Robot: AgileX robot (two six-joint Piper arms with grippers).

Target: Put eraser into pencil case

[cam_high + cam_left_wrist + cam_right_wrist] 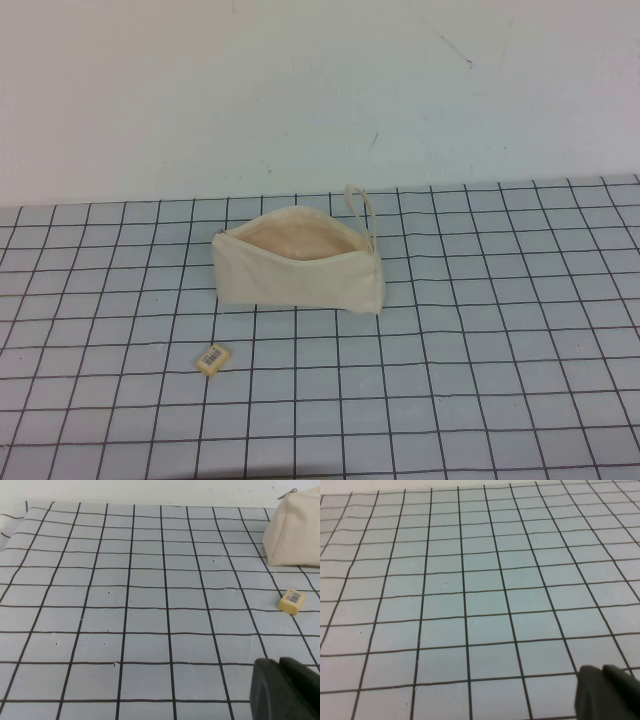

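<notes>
The eraser (pixel 214 359), a tiny cream-yellow block with a dark barcode label, lies on the grid mat in front of and to the left of the pencil case (pixel 298 265). The case is a cream canvas pouch that stands unzipped, with its tan lining showing and a fabric loop (pixel 360 205) at its right end. Neither arm shows in the high view. In the left wrist view my left gripper (pixel 278 662) is shut and empty, well short of the eraser (pixel 291 602) and the case (pixel 295 530). In the right wrist view my right gripper (pixel 601 669) is shut and empty over bare mat.
A blue-grey mat with a black grid (pixel 480 330) covers the table. Behind it rises a plain pale wall (pixel 320 90). The mat's far edge runs just behind the case.
</notes>
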